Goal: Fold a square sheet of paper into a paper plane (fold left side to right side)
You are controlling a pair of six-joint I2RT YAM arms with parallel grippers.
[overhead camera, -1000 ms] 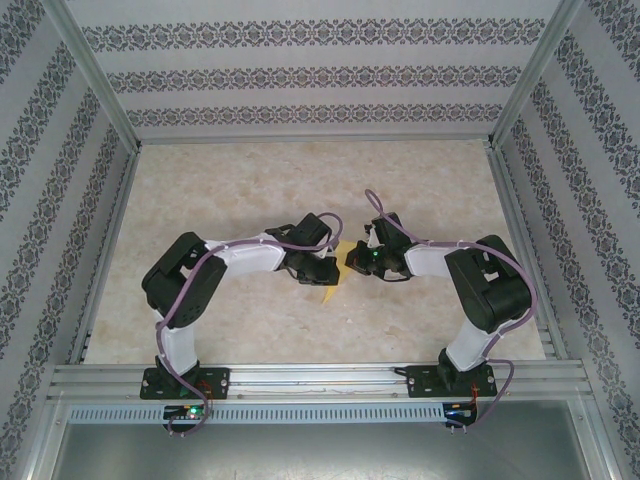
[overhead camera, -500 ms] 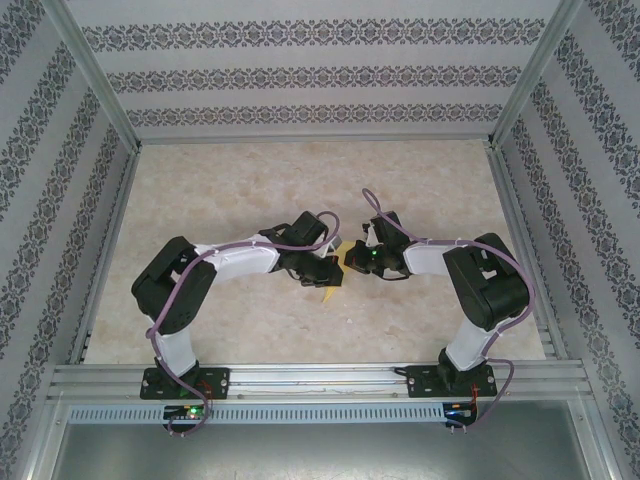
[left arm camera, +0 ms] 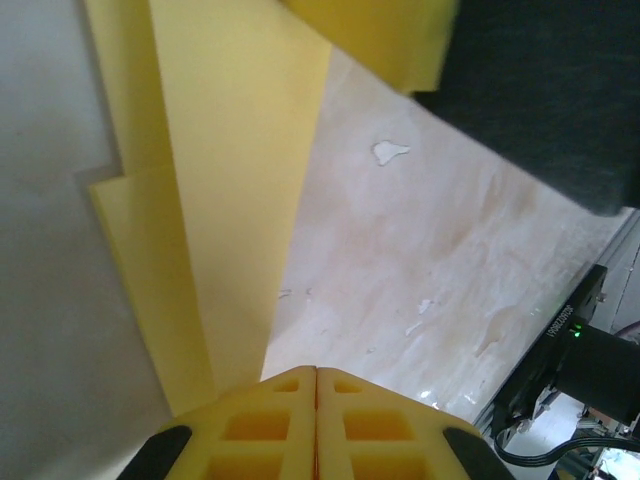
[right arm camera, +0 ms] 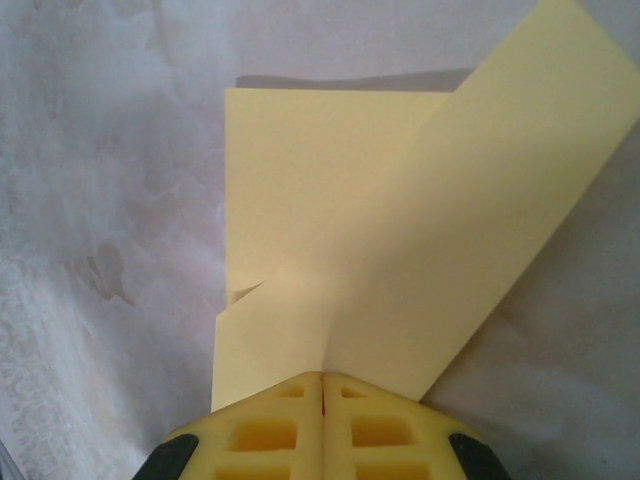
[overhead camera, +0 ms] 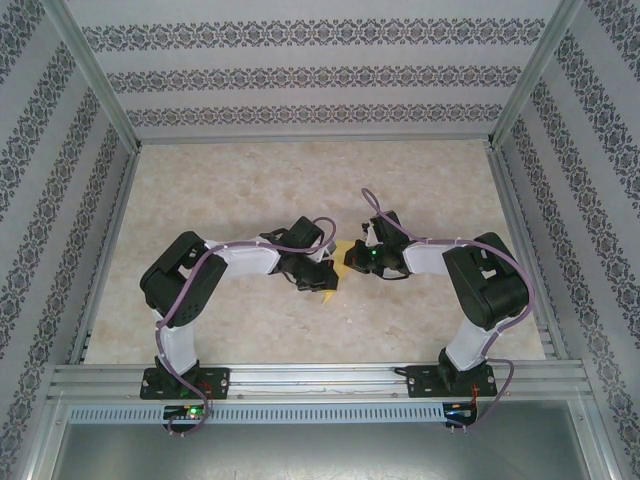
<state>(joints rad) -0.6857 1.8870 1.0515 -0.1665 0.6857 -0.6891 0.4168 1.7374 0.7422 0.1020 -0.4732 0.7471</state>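
Note:
The square sheet of paper [overhead camera: 345, 250], pale yellow and partly folded, lies at mid table between my two grippers, which cover most of it. In the right wrist view the paper [right arm camera: 400, 230] shows a rectangular layer with a long strip slanting over it toward the upper right. My right gripper [right arm camera: 322, 378] is shut, and a crease in the paper runs to its tips. My left gripper [left arm camera: 316, 372] is shut, with the folded paper [left arm camera: 230, 180] running past the left side of its tips. From above, the left gripper [overhead camera: 322, 283] and right gripper [overhead camera: 352, 262] nearly meet.
The marbled table [overhead camera: 250, 190] is fenced by metal rails and patterned walls. The right arm's dark body [left arm camera: 540, 90] hangs close above the paper in the left wrist view. Open table lies beyond and to both sides of the arms.
My left gripper has closed the last bit and shifted slightly toward the near side over the paper. The right arm has stayed put.

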